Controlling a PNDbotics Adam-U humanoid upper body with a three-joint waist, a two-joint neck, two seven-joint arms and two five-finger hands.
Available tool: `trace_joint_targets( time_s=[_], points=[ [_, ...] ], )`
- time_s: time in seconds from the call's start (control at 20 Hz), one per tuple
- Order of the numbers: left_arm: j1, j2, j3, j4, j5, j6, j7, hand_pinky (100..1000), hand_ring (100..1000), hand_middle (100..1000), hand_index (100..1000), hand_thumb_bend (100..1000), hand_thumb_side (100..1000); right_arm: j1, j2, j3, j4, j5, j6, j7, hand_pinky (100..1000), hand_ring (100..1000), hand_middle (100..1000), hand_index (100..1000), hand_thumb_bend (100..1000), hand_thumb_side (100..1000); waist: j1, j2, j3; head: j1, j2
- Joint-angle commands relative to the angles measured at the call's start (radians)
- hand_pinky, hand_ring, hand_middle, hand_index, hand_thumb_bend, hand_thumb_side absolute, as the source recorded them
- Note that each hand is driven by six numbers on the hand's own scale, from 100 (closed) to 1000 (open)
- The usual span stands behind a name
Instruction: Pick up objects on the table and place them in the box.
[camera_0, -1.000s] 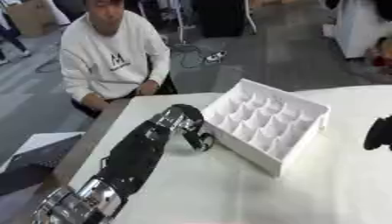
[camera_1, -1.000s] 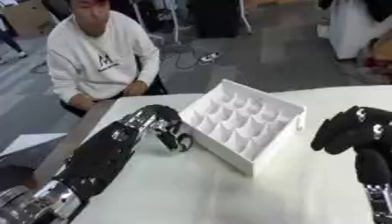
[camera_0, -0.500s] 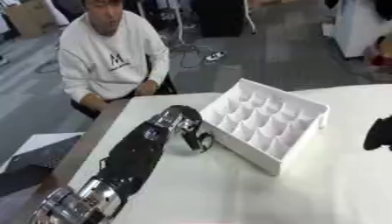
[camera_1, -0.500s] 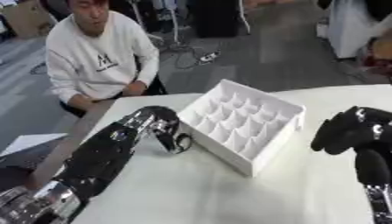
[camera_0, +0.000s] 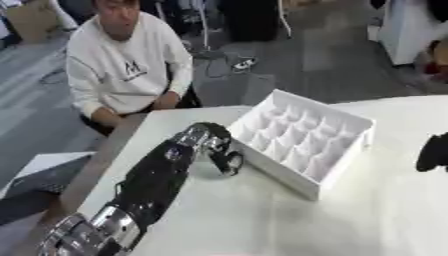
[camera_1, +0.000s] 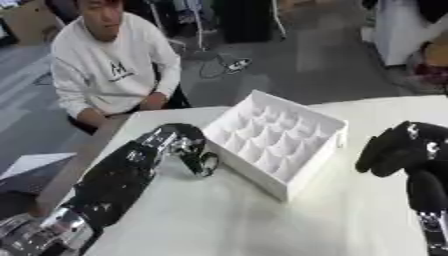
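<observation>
The left hand (camera_0: 217, 150) hovered just above the table (camera_0: 262, 220) near its far left corner, fingers curled downward right beside the near-left wall of the white box (camera_0: 302, 140). Whether those fingers pinched anything could not be told; no separate object showed in them, nor anywhere else on the table. The box, an open tray split into many small cells, sat askew toward the far edge, one corner pointing at the near side.

The main risk appeared to be contact with the box. The hand sat so near the wall that a lift or an inward swing could catch the rim and push the light tray across the table, or tip it. If something small was held, a release over a divider rather than over a cell could leave it perched or send it bouncing out. The far left edge was close behind the hand, so a knocked object could roll off toward the seated person (camera_0: 122, 65).

The right hand (camera_1: 398, 150) hovered near the right edge, its fingers curled and nothing visible in them, well apart from the box. Open room lay across the near half of the table and between the box and the right hand.
</observation>
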Motion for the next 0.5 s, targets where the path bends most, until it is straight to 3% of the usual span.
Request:
trace_joint_targets(
  time_s=[0.05, 0.15, 0.5],
  points=[
    [-0.015, 0.018, 0.009, -0.007, 0.020, 0.004, -0.009, 100, 196, 368, 471, 364, 656, -0.008, 0.002, 0.001, -0.021, -0.001, -0.016, 0.020, 386, 467, 495, 574, 100, 641, -0.004, -0.013, 0.000, 0.006, -0.012],
    [-0.014, 0.018, 0.009, -0.007, 0.026, 0.006, -0.008, 100, 189, 361, 434, 325, 671, -0.008, 0.002, 0.001, -0.021, -0.001, -0.017, 0.021, 386, 467, 496, 574, 100, 642, -0.004, -0.013, 0.000, 0.005, -0.013],
    [-0.009, 0.017, 0.009, -0.002, 0.033, 0.006, -0.004, 100, 181, 353, 429, 343, 643, -0.010, 0.001, -0.001, -0.021, -0.002, -0.017, 0.025, 385, 467, 496, 575, 100, 644, -0.006, -0.006, -0.003, 0.008, -0.015]
  ],
)
